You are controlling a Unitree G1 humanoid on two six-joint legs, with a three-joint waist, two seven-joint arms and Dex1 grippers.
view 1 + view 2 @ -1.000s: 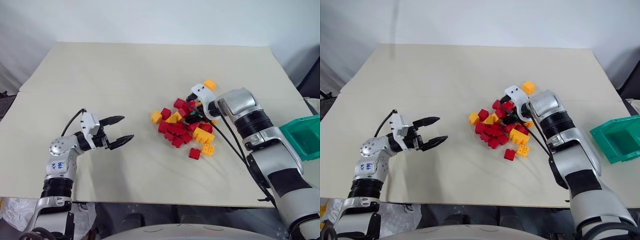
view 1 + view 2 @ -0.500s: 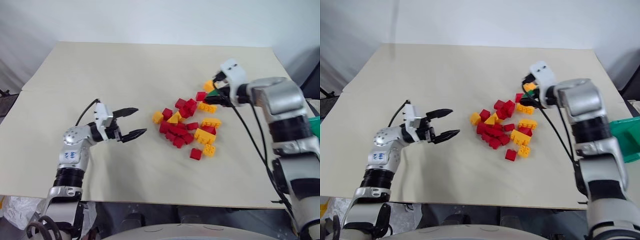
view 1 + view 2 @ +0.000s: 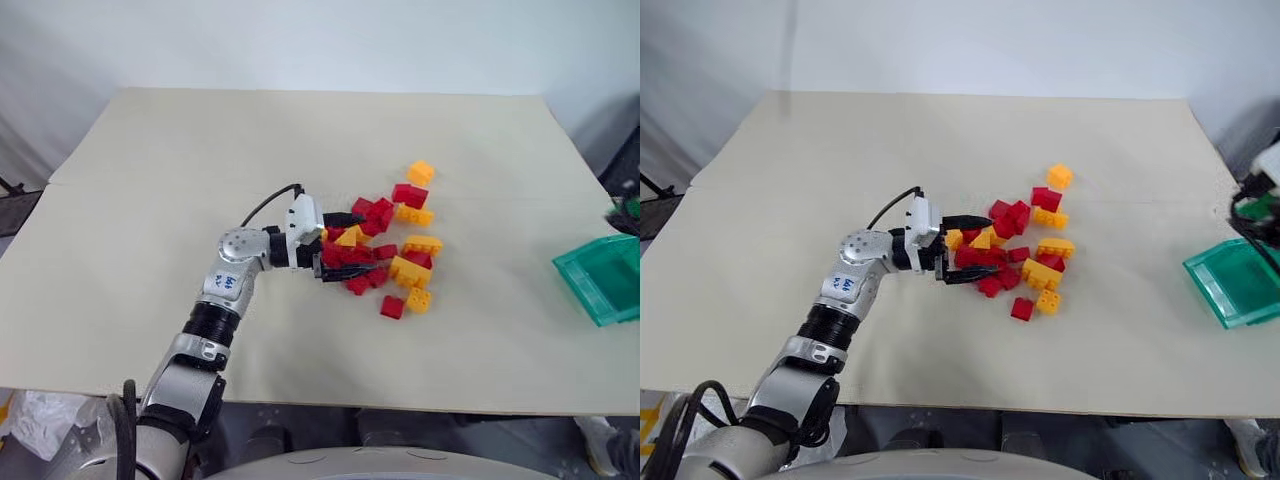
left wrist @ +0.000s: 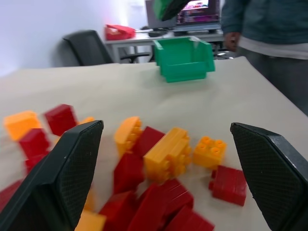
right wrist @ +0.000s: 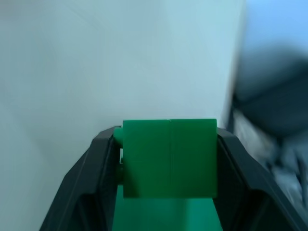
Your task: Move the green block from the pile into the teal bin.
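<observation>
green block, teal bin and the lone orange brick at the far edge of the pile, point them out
green block [image 5: 168, 159], right wrist view, its facing side
teal bin [image 3: 600, 285], left eye view, its floor
lone orange brick [image 3: 421, 172], left eye view, its top

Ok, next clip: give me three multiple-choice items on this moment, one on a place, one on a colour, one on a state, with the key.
1. Where is the teal bin?
A. at the table's right edge
B. in the middle of the pile
C. at the table's far left corner

2. What colour is the lone brick lying beyond the pile?
A. blue
B. yellow-orange
C. white

3. What is the right gripper doing?
A. standing open with nothing in it
B. pressing on the table
C. clamping the green block

Key: 1 A, the bin sits at the right edge in both head views. 2 B, the far brick is yellow-orange. 3 C, the right wrist view shows the green block squeezed between the two black fingers.
</observation>
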